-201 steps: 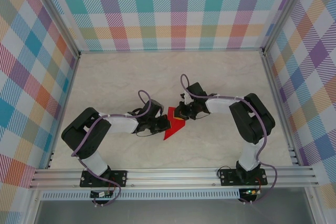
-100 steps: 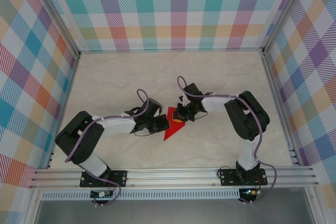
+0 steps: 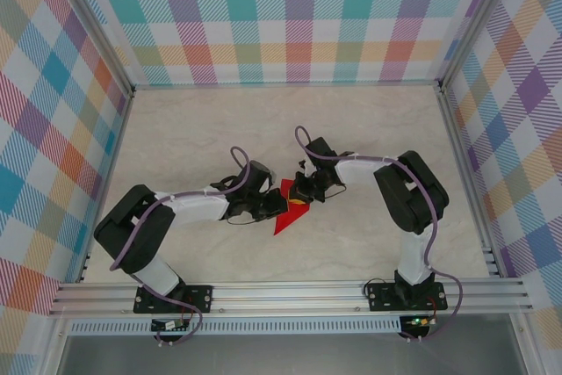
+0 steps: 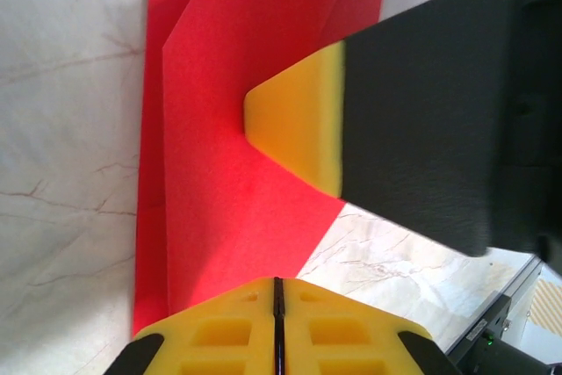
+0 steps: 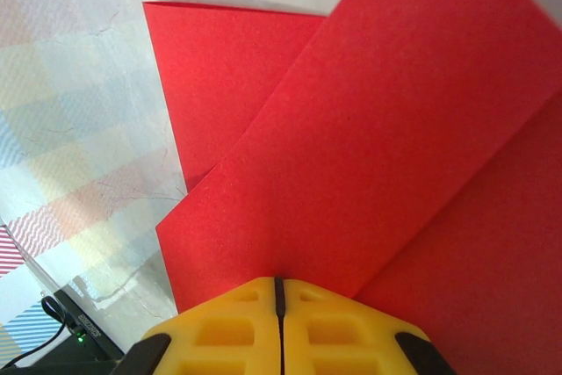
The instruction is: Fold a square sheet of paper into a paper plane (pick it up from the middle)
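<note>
The red paper (image 3: 287, 215) lies flat on the marble table, partly folded into a pointed shape with overlapping flaps. My left gripper (image 3: 275, 206) is shut, its yellow tips (image 4: 277, 285) raised just above the paper's (image 4: 219, 182) left edge. From the other side, my right gripper (image 3: 301, 198) is also shut. Its yellow fingertip (image 4: 294, 120) presses down on the middle of the sheet. In the right wrist view the closed tips (image 5: 279, 284) sit on a folded layer of the paper (image 5: 378, 138), with a lower flap showing to the left.
The pale marble table (image 3: 193, 129) is walled by plaid panels (image 3: 290, 15) at the back and both sides. An aluminium rail (image 3: 290, 292) carrying both arm bases runs along the near edge. Open table lies all round the paper.
Both arms have shifted slightly, the right gripper sinking a little onto the paper and the left gripper rising. The paper has stayed in place.
</note>
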